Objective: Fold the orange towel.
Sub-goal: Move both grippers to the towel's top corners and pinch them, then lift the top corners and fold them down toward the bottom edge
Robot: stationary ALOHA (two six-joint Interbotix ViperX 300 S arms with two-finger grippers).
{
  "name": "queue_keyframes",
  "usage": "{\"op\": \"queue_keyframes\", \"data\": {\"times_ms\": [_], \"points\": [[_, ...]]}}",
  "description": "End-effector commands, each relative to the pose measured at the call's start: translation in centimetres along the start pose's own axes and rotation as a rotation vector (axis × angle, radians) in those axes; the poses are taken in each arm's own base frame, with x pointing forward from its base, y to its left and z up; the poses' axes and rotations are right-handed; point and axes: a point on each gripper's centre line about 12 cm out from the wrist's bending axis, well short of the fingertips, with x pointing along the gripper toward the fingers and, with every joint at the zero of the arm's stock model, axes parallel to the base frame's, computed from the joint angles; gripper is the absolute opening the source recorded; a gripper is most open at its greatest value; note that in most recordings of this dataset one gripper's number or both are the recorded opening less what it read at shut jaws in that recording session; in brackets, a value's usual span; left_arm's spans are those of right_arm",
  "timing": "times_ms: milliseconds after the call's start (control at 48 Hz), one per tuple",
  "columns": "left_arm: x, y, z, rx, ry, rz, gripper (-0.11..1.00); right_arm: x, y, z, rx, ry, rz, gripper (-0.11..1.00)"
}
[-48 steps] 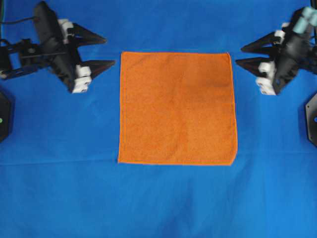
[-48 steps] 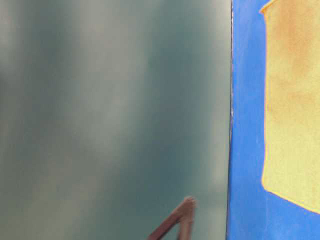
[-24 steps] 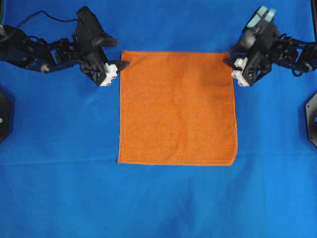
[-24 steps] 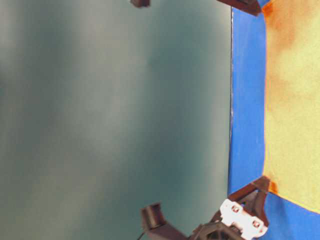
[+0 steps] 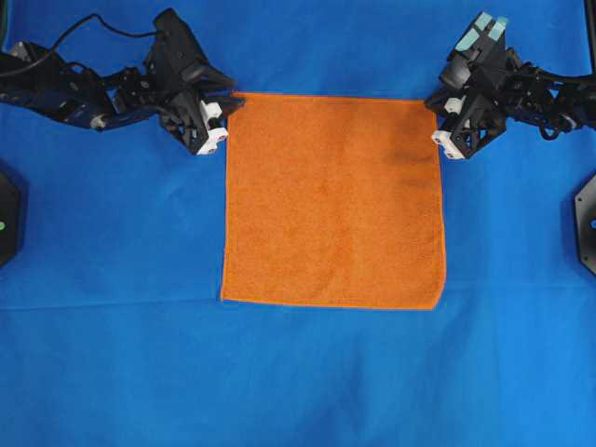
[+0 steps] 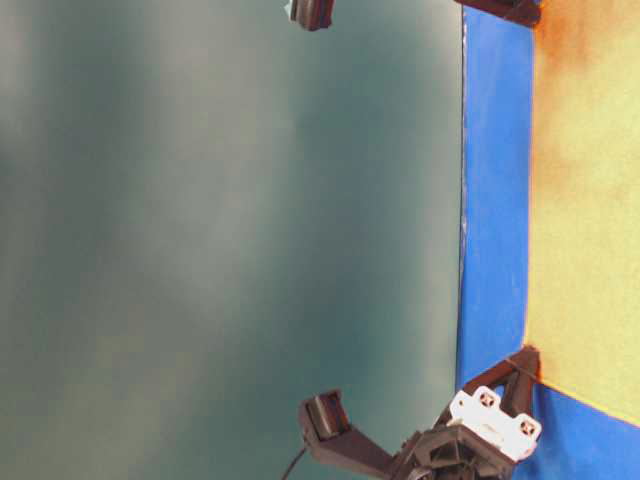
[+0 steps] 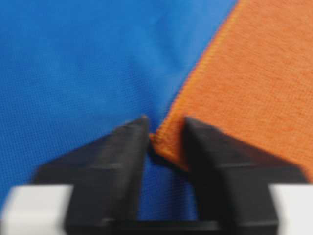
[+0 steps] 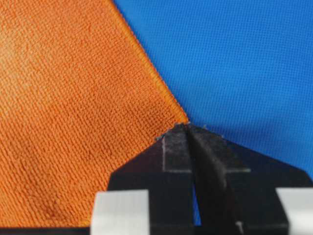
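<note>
Overhead view: the orange towel (image 5: 332, 200) lies flat and square on the blue-covered bench (image 5: 298, 372), and I have both arms down at its far edge. A second ago they hung back on either side with fingers spread wide; now each sits at a far corner.

My left pincer (image 5: 229, 104) is at the far left corner. Its wrist view shows the fingers (image 7: 117, 152) narrowed around the corner tip, with a sliver of gap still visible, so I read it as closing on the cloth, not yet fully pinched. My right pincer (image 5: 435, 110) is at the far right corner, and its wrist view shows the fingertips (image 8: 178, 142) pressed together right at the corner point; I judge it has the hem pinched, though little cloth shows between them.

The table-level view shows the left fingers touching the corner where the towel meets the blue cloth. The towel has barely shifted.

By my reading, the approach is finished and the grasp is nearly set. The fold itself has not begun; next I would need to lift both corners together and carry them toward the near edge.
</note>
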Motion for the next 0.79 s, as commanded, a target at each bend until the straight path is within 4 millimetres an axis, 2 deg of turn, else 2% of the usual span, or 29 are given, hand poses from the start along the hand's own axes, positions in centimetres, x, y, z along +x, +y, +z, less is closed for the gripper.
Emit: {"op": "queue_keyframes", "data": {"times_ms": [0,83,313,605,771], "points": [[0.0,0.1,-0.9,0.000,0.048,0.003,0.14,-0.2,0.0,0.1,-0.003,-0.015,0.001,0.02],[-0.1,0.0,-1.1,0.003,0.058,-0.001,0.02,-0.3,0.0,0.0,-0.003,-0.017,0.001,0.02],[-0.7,-0.3,-0.5,0.006,0.051,-0.006,0.02,-0.6,0.0,0.8,-0.004,-0.044,0.002,0.02],[-4.1,-0.9,3.9,0.018,-0.043,-0.024,0.02,-3.6,0.1,3.1,-0.006,-0.126,0.004,0.02],[-4.8,-0.9,4.9,0.057,-0.077,-0.024,0.02,-4.5,0.1,3.2,-0.006,-0.130,0.003,0.02]]}}
